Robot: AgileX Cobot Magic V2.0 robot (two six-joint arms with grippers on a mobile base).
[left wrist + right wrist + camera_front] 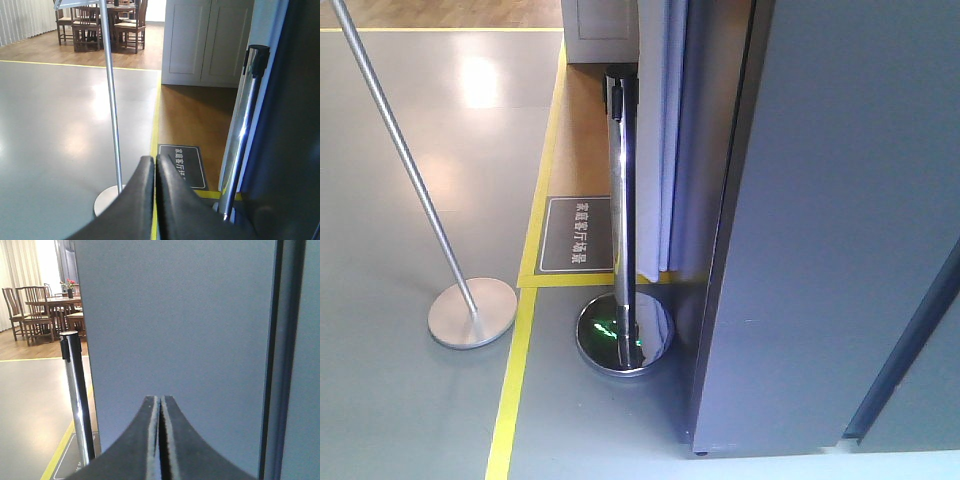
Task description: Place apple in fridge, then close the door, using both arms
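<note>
We face the grey fridge (pixel 175 330). Our left gripper (pixel 155 162) and right gripper (pixel 160 402) are both pressed together, empty.

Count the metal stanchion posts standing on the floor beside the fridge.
2. A chrome post with a domed base stands close against the fridge; a thinner leaning post on a flat disc stands farther left. Others may be hidden.
</note>
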